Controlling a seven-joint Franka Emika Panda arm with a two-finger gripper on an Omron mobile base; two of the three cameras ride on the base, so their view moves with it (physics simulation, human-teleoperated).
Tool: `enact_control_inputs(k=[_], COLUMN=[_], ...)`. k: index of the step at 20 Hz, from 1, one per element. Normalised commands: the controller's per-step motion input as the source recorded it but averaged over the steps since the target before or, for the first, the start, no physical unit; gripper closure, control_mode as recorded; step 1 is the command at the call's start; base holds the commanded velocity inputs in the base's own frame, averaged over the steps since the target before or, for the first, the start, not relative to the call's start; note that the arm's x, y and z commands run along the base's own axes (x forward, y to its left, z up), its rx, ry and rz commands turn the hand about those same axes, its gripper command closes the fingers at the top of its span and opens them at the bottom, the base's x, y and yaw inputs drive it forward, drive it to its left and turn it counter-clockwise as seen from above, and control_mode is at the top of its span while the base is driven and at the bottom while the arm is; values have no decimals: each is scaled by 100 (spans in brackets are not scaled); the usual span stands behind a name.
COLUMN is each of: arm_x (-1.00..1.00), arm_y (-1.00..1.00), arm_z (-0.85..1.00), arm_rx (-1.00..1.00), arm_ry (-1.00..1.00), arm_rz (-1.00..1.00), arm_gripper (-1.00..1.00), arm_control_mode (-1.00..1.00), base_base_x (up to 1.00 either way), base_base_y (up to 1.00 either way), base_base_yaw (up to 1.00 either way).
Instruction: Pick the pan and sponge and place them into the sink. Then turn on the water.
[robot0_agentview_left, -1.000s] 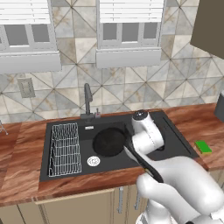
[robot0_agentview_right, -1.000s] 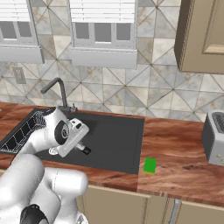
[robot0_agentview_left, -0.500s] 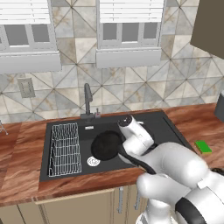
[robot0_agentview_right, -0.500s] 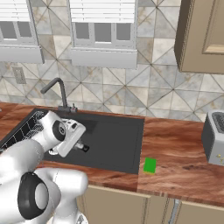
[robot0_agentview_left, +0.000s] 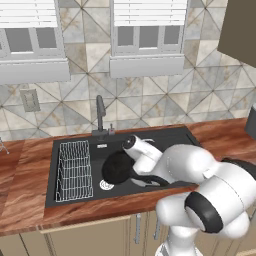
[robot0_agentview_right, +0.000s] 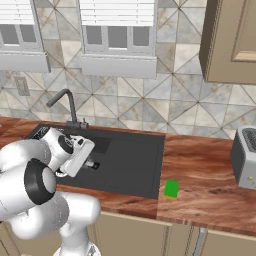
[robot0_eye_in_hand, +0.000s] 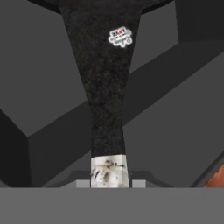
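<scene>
Reaching low over the sink (robot0_agentview_left: 190, 137), the arm has its gripper (robot0_eye_in_hand: 109, 181) closed tight on the light tip of the pan's handle (robot0_eye_in_hand: 105, 87), which runs straight up the hand view toward twelve o'clock and widens where it meets the pan. In the left base view the pan (robot0_agentview_left: 116, 167) sits in the basin's middle, with the silver drain (robot0_agentview_left: 106, 185) just beside it at seven o'clock and the white wire rack (robot0_agentview_left: 74, 170) at nine o'clock. The faucet (robot0_agentview_left: 100, 114) stands behind the basin at eleven o'clock of the pan. In the right base view the sponge (robot0_agentview_right: 171, 189) lies on the wooden counter (robot0_agentview_right: 210, 170), just past the sink's right edge, at four o'clock of the basin.
</scene>
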Motion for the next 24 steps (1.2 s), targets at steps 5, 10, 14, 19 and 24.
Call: enact_control_inputs(k=[5,10,14,19,24], arm_x=[26,26,27,25,14], arm_y=[35,39,31,23,13], arm_z=[-19,-18,-22,-32,-45], arm_rx=[-5,-3,-1,0,0], arm_ry=[0,0,0,0,0], arm_rz=[0,0,0,0,0], arm_gripper=[100,100,100,100,100], arm_control_mode=[-100,-100,-100,-100,-100], base_base_x=[0,0,0,0,0], base_base_y=[0,0,0,0,0], base_base_yaw=[0,0,0,0,0])
